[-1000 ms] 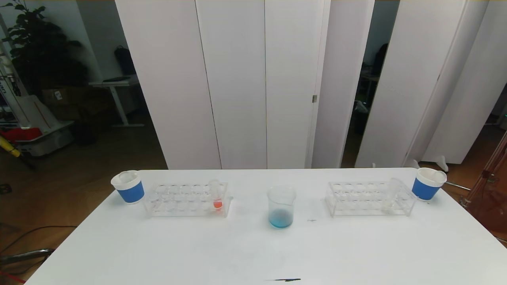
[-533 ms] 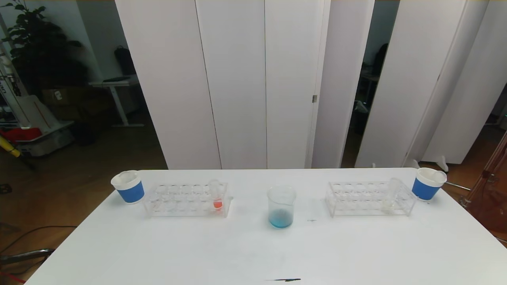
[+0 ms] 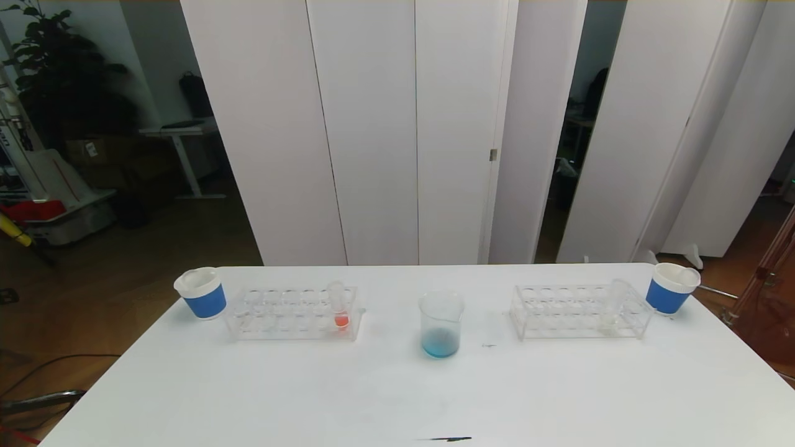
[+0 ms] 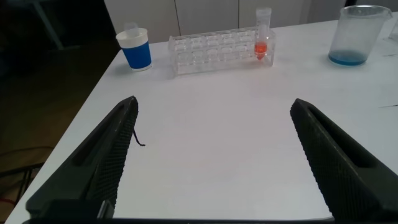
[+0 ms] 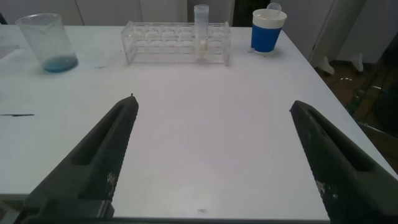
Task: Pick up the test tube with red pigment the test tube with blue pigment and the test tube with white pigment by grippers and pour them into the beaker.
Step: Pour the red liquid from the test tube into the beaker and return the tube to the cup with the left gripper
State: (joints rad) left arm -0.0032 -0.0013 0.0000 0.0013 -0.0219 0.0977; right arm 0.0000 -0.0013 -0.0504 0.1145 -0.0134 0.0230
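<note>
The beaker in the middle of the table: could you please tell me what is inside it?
The beaker holds a shallow layer of blue liquid at its bottom; the rest of it is clear and empty. No tube stands in it. Nothing covers it, so its whole inside shows.

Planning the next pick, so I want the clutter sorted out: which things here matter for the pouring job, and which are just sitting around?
Job:
red test tube
white test tube
beaker, blue liquid inside

Just there:
two racks
two blue cups
</note>
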